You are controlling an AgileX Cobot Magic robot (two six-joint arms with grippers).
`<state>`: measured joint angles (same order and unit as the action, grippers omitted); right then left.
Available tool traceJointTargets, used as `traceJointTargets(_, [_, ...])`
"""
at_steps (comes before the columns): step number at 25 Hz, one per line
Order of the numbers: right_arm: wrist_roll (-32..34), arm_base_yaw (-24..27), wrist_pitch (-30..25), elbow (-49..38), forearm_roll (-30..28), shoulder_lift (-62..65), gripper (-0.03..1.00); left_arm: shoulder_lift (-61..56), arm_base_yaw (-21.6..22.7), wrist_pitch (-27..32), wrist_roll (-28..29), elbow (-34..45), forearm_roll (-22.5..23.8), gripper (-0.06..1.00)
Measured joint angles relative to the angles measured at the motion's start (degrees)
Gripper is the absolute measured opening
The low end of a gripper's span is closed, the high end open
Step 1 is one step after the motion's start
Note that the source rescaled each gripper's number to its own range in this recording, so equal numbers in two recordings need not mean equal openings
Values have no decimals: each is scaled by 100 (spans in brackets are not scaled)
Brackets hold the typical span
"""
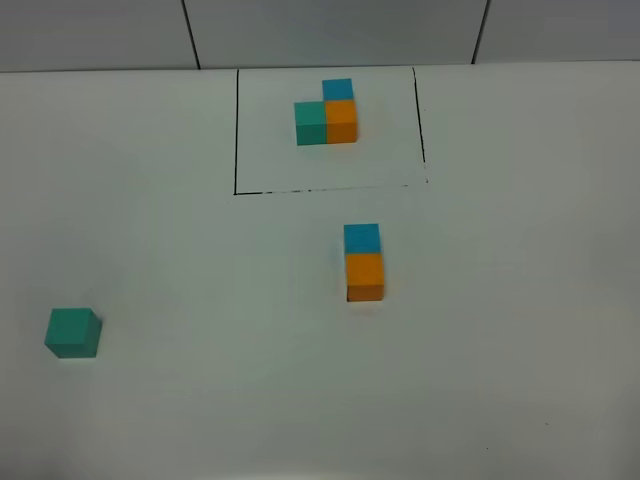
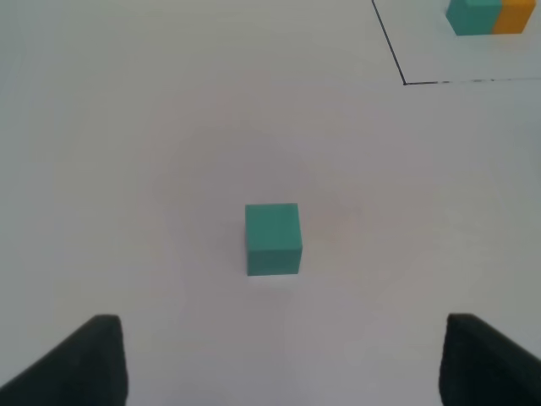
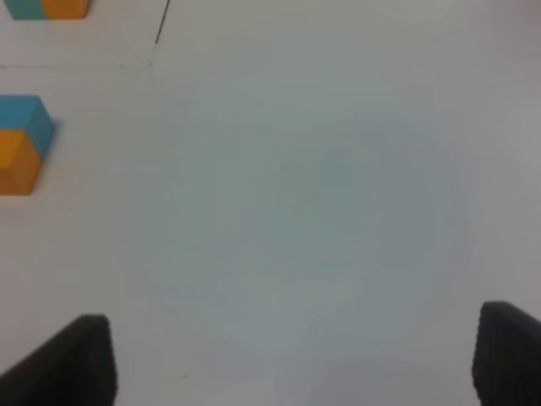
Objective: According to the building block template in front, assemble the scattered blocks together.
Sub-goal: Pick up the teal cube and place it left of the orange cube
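The building block template (image 1: 327, 115) is a joined teal, orange and blue trio inside a black outline at the back centre. A loose blue block (image 1: 362, 238) touches a loose orange block (image 1: 365, 275) mid-table, blue behind orange. The teal block (image 1: 73, 332) sits alone at the front left. In the left wrist view the teal block (image 2: 273, 238) lies ahead of my open left gripper (image 2: 283, 364), apart from its fingers. My right gripper (image 3: 296, 364) is open over bare table, with the blue and orange pair (image 3: 21, 144) off to one side. Neither gripper shows in the high view.
The table (image 1: 500, 350) is plain white. The black outline (image 1: 236, 130) frames the template, and dark seams run down the wall behind.
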<state>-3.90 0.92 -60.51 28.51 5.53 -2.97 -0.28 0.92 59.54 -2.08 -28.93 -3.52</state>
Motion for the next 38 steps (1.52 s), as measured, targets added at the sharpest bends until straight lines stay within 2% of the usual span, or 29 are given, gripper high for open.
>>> traceJointTargets(38, [5, 0, 0, 0, 0, 0, 73, 0, 0, 0, 0, 0, 0, 70])
